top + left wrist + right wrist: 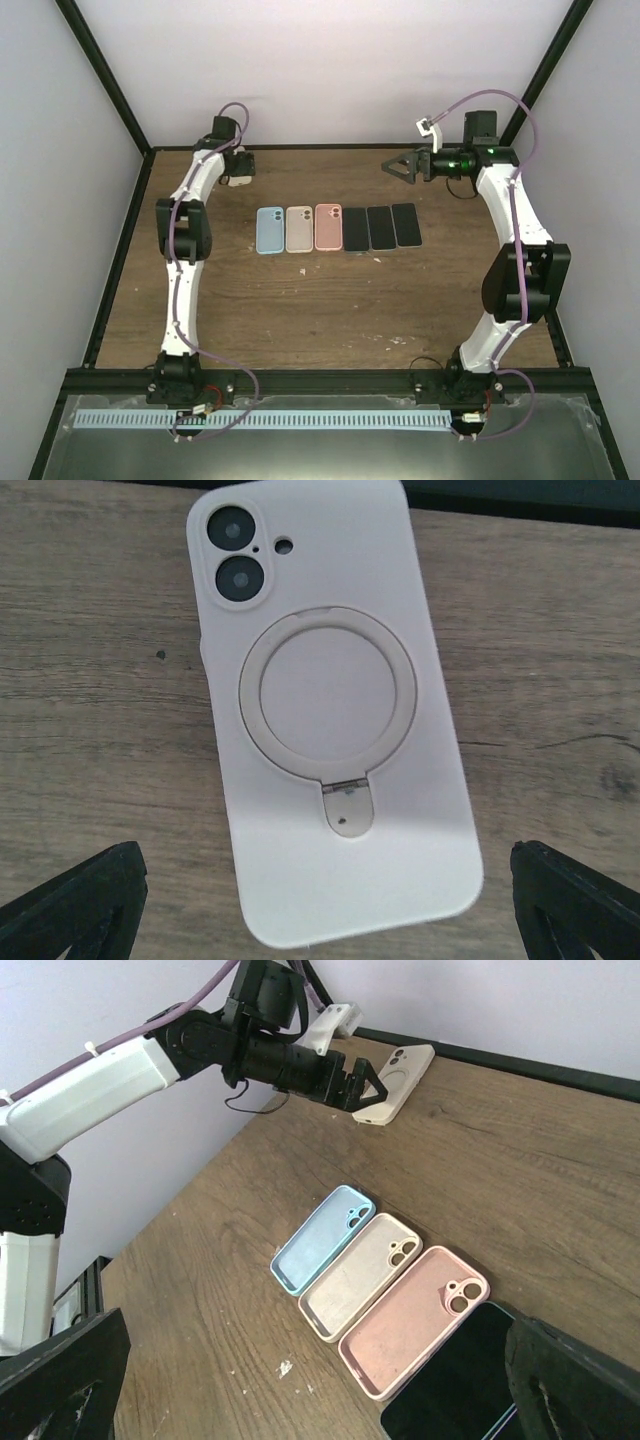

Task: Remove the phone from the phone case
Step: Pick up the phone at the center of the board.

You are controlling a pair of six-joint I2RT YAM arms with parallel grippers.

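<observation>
I am holding my left gripper (322,880) wide over the cased phone (330,730), which is lying back-up between and just ahead of my fingers (80,900), apparently to straddle its edges; my right gripper (400,167) is hanging spread and empty, well apart.

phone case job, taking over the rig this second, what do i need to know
left gripper: open, empty, hovering over the beige cased phone, fingers either side, not touching it.
right gripper: open, empty, in the air at far right.
The cased phone lies back up at the far left of the table. Mid-table, in a row: three empty cases and three bare phones.
Done: apparently those three.
Left: this one; lenses show in the cutouts, so it seems still cased. No grasp yet.
</observation>
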